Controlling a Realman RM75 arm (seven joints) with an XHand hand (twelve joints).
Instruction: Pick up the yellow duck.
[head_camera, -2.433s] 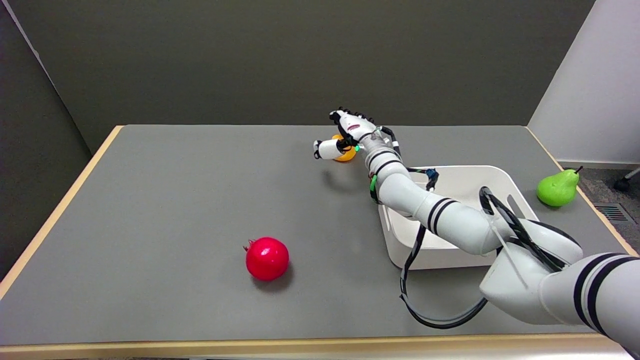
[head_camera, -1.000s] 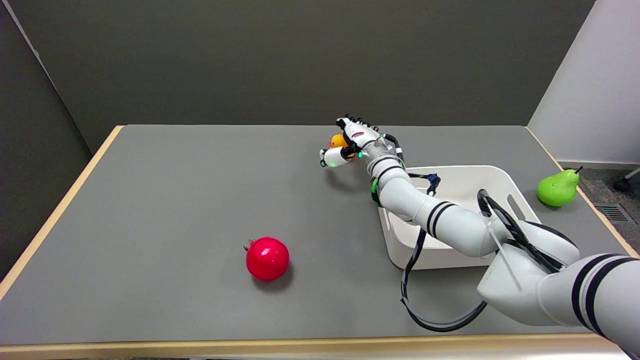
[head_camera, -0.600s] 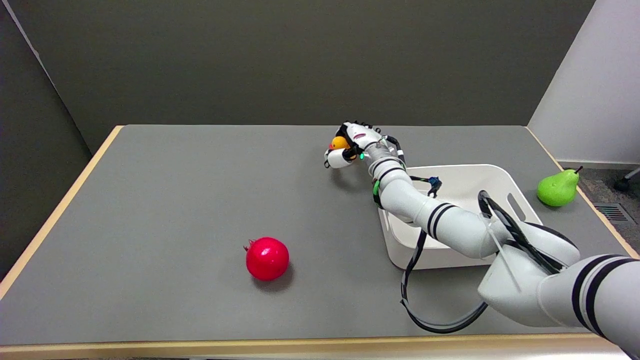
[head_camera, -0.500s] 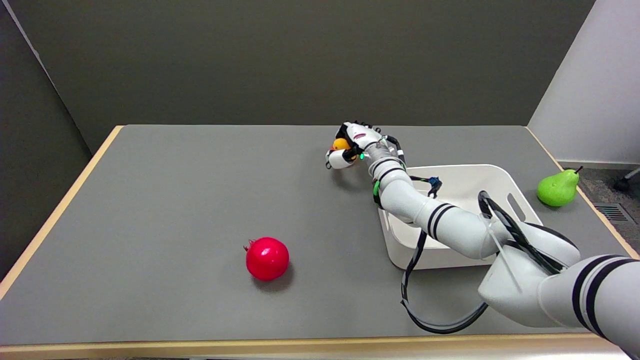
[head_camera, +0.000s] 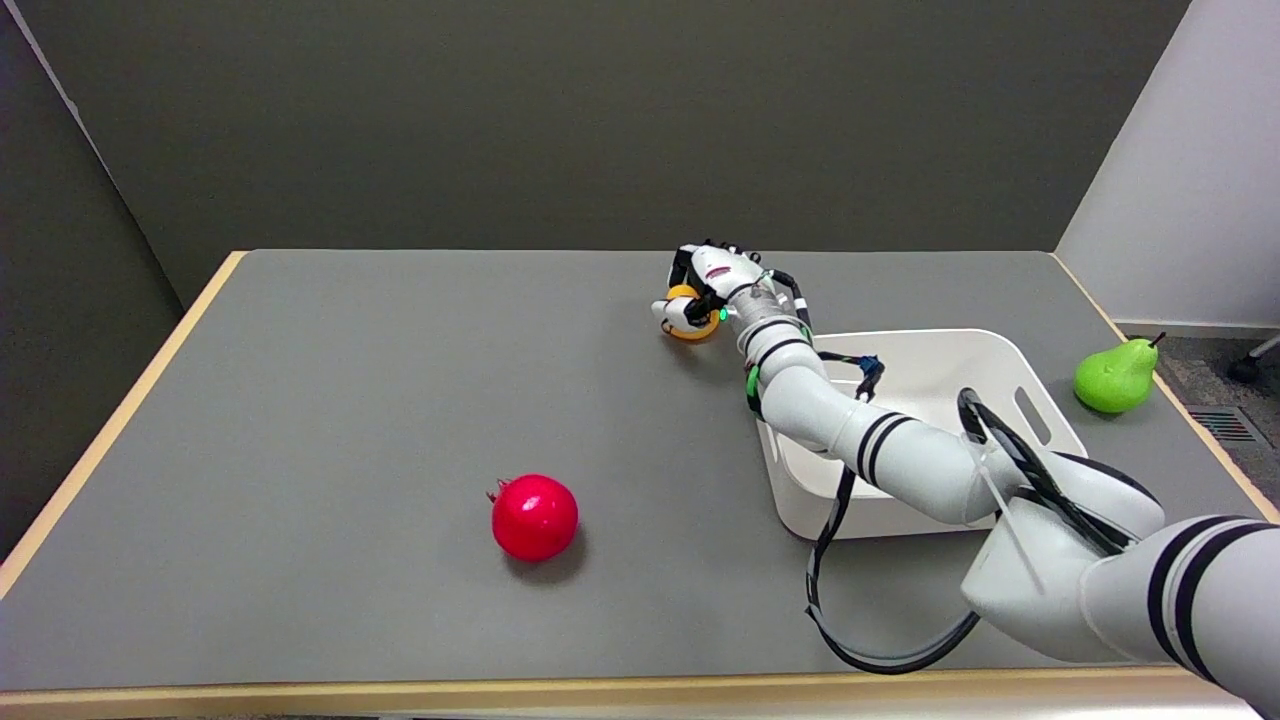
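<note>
a: progress on the head view?
b: my right black-and-white hand (head_camera: 708, 285) is curled around the small yellow-orange rubber duck (head_camera: 690, 318) at the far side of the grey table (head_camera: 350, 400), fingers closed on it.
a: lifted?
b: i cannot tell; it looks low, so raising it clear is left, i judge.
</note>
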